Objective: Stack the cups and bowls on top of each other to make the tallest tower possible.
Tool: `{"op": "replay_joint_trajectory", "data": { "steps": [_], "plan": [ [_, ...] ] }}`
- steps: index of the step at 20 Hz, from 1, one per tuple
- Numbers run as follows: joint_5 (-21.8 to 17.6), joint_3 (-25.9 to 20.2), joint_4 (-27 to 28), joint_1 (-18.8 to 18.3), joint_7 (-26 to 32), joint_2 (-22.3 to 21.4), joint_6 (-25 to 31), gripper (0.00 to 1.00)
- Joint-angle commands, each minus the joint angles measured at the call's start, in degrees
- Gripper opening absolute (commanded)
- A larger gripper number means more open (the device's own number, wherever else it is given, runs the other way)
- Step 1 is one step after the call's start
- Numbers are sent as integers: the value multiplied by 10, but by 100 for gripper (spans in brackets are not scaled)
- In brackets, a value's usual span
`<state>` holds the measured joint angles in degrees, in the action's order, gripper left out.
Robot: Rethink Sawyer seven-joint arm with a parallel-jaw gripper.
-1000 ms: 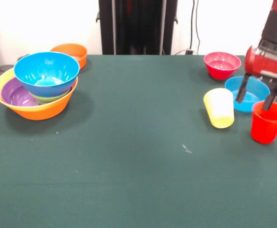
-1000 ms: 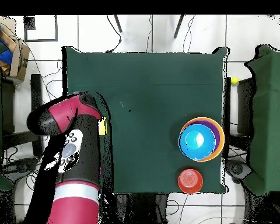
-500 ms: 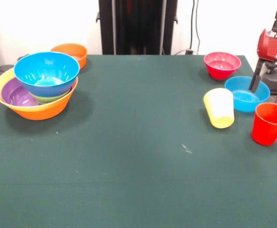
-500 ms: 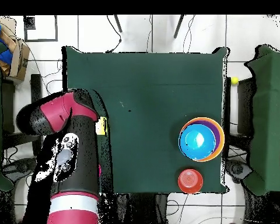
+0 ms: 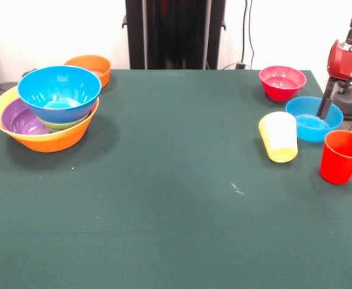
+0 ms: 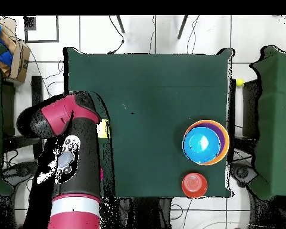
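At the left edge of the front view stands the tower (image 5: 46,120): a large yellow-orange bowl (image 5: 55,139) as the base, a wide purple bowl (image 5: 20,119) nested inside it, a sliver of a green bowl (image 5: 64,125) showing above that, and a blue bowl (image 5: 59,91) sitting upright on top. Just behind it, a little to the right, a small orange bowl (image 5: 90,67) rests alone on the green table (image 5: 164,192).

The middle of the table carries only a small pale speck (image 5: 237,189), lower right of centre.

In the right part of the frame, a pink-red bowl (image 5: 282,81) stands near the table's upper right corner. Below it the yellow cup (image 5: 279,136) lies tilted with its mouth away from the camera. Just beside it to the right is a second blue bowl (image 5: 313,118), and lower right of that the red cup (image 5: 342,156) stands upright with its mouth up.

The gripper (image 5: 343,114) hangs at the right edge, above and behind the red cup and clear of it. One dark finger (image 5: 325,100) shows over the second blue bowl's far rim, the other is partly cut by the frame edge; they stand spread apart and hold nothing.

In the overhead view the red and black arm (image 6: 68,161) covers the left edge of the table, while the tower (image 6: 205,142) sits at the right, with the small orange bowl (image 6: 194,185) below it.
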<state>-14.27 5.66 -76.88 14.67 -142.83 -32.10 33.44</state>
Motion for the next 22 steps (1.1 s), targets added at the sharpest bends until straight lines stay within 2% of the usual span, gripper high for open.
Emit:
{"op": "replay_joint_trajectory", "data": {
  "steps": [1, 11, 22],
  "plan": [
    [-25, -53, -41, 3, 26, 46, -6, 100],
    [-44, -33, -57, 21, 5, 71, -59, 100],
    [-32, 7, -45, 65, -35, 107, -97, 100]
  ]
}}
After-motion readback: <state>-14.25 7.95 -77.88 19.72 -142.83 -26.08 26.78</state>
